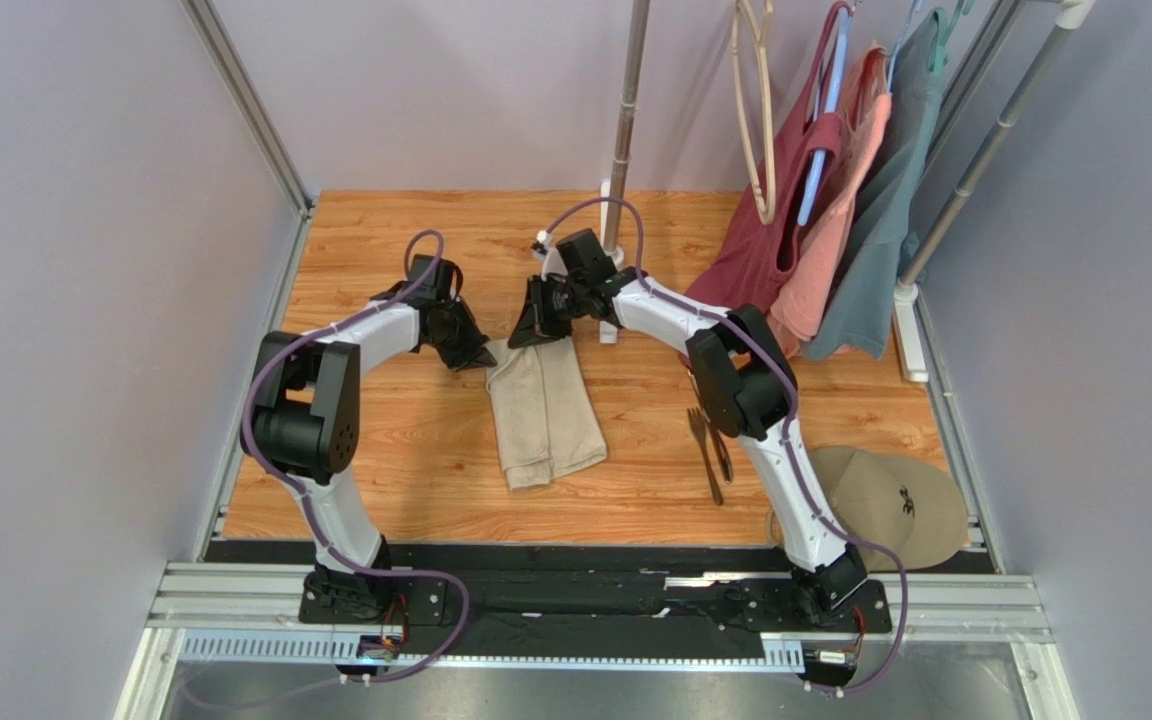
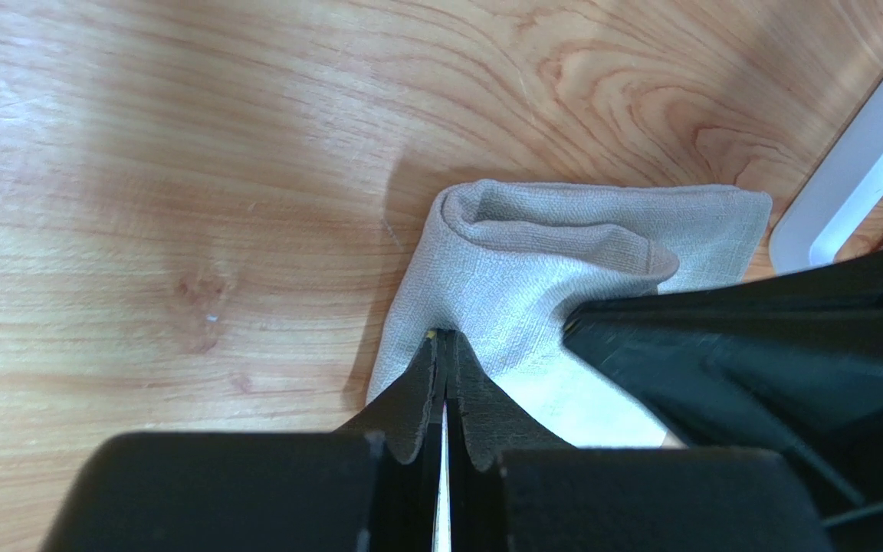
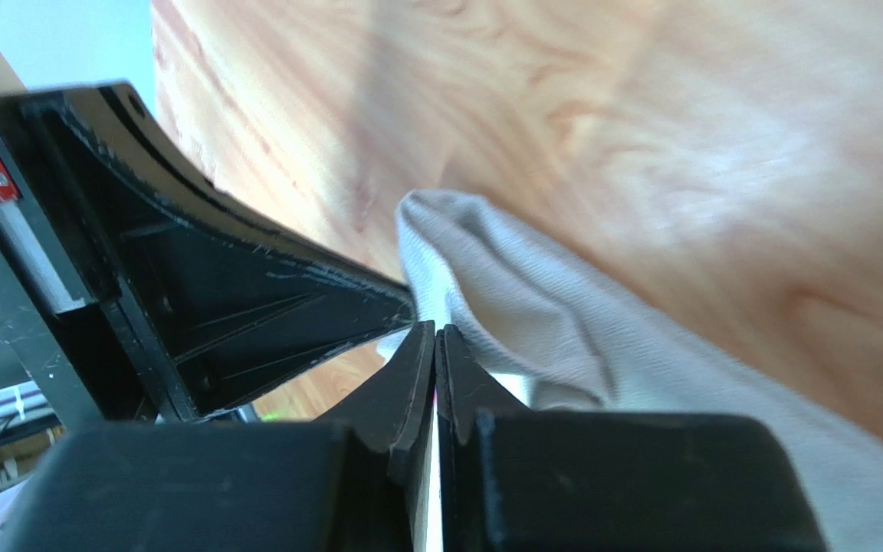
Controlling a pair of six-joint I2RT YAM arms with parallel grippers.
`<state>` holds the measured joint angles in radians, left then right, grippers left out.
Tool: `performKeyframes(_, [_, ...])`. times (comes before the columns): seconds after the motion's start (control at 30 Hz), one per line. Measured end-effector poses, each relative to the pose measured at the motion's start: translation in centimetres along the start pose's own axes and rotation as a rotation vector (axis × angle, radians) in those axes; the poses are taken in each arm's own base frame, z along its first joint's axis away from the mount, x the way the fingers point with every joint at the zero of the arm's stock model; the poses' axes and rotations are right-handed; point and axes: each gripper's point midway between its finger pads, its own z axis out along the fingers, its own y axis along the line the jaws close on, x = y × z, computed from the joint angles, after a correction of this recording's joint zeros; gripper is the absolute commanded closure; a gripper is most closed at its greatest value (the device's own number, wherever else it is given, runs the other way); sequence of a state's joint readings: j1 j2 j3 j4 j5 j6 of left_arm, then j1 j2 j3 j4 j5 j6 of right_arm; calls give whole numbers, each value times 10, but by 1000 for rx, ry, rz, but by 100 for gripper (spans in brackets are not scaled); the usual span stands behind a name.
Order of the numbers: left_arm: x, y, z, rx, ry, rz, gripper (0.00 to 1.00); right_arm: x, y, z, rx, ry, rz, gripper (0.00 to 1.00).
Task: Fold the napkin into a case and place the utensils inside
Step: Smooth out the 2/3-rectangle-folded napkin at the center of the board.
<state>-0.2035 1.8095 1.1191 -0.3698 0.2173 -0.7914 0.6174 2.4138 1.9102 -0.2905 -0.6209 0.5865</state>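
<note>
The beige napkin (image 1: 549, 423) lies folded into an oblong on the wooden table, long side running toward the arms. My left gripper (image 1: 465, 351) is at its far left corner. In the left wrist view its tips (image 2: 446, 340) are shut on a raised fold of the napkin (image 2: 550, 247). My right gripper (image 1: 534, 327) is at the far edge, close to the far left corner, shut on the napkin's lifted edge (image 3: 527, 299); its tips (image 3: 435, 334) meet there. The two grippers nearly touch. The dark utensils (image 1: 708, 444) lie on the table right of the napkin, beside the right arm.
A tan cap (image 1: 883, 503) lies at the near right. Maroon, salmon and grey-teal garments (image 1: 823, 225) hang on a rack at the back right, and a metal pole (image 1: 624, 150) stands just behind the grippers. Grey walls close in both sides.
</note>
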Motion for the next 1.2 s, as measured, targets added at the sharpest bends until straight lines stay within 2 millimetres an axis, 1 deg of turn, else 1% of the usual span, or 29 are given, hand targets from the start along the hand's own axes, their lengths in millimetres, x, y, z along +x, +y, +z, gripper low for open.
performKeyframes(0.03, [0,-1,1,3,2,-1,98,-2,-4,-1,3,-4,2,96])
performKeyframes(0.1, [2,-2,4,10,9,1,94,-5,-9,-3,9,-11,4,97])
performKeyframes(0.13, [4,-4,5,13,13,4,92,-7,-14,-4,13,-14,7,97])
performKeyframes(0.17, [6,-5,5,14,17,9,87,-8,-18,-4,17,-15,10,97])
performKeyframes(0.27, [10,-9,5,17,18,38,82,-8,-31,-3,30,-12,14,97])
performKeyframes(0.33, [14,-15,-1,28,17,58,81,-5,-39,0,33,-2,15,98])
performKeyframes(0.47, [16,-32,-23,78,-11,104,81,-7,-37,2,19,1,-6,97])
performKeyframes(0.57, [20,-44,-36,114,-25,139,82,-6,-37,2,23,4,-18,92])
performKeyframes(0.6, [22,-46,-37,120,-23,146,83,-7,-37,1,27,3,-21,88])
performKeyframes(0.67, [27,-48,-36,131,-8,165,82,-8,-39,0,45,4,-24,84])
performKeyframes(0.77, [33,-49,-29,130,20,186,81,-8,-39,-6,78,-2,-20,75])
performKeyframes(0.8, [33,-50,-25,128,28,195,82,-8,-39,-11,93,-6,-17,68])
performKeyframes(0.83, [34,-52,-21,125,37,207,85,-7,-37,-17,105,-11,-14,65])
performKeyframes(0.9, [31,-59,-15,126,40,225,89,-9,-32,-30,123,-25,-7,62])
performKeyframes(0.93, [30,-63,-13,129,41,232,93,-11,-28,-38,131,-39,-9,62])
performKeyframes(0.97, [28,-70,-11,137,41,240,94,-14,-24,-47,137,-52,-8,62])
performKeyframes(1.03, [27,-83,-5,155,45,253,96,-21,-20,-64,144,-80,-5,65])
performKeyframes(1.07, [27,-88,-3,160,47,257,96,-23,-19,-72,147,-91,0,74])
performKeyframes(1.1, [27,-93,1,164,50,263,97,-24,-20,-81,152,-102,9,81])
performKeyframes(1.13, [31,-100,14,161,67,267,98,-20,-27,-94,171,-109,43,98])
performKeyframes(1.17, [31,-100,15,160,69,267,99,-20,-27,-94,171,-109,43,100])
performKeyframes(1.2, [34,-100,19,151,81,268,99,-18,-33,-94,175,-114,57,100])
